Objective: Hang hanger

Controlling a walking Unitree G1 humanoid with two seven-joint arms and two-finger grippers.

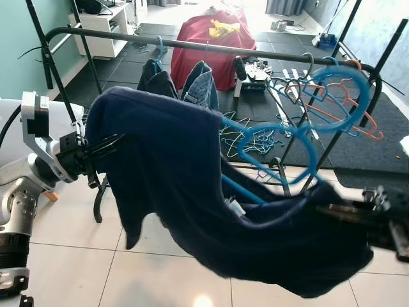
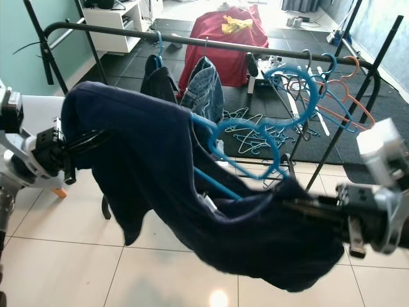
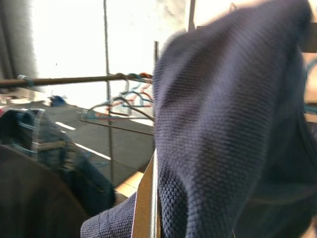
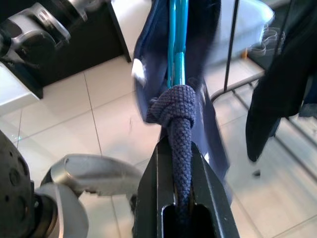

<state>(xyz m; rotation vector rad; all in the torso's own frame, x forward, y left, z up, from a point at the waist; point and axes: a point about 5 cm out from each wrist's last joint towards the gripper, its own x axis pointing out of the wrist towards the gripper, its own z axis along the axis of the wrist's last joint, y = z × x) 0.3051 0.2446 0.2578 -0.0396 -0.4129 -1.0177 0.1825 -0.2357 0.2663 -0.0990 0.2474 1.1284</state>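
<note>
Blue hanger (image 2: 246,144) in navy sweater (image 2: 192,192) slopes down toward the right pincer.

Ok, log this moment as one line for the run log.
left pincer: gripping navy sweater | right pincer: shut on sweater by blue hanger | sweater stretched between arms | rail: hanger not yet hung
</note>
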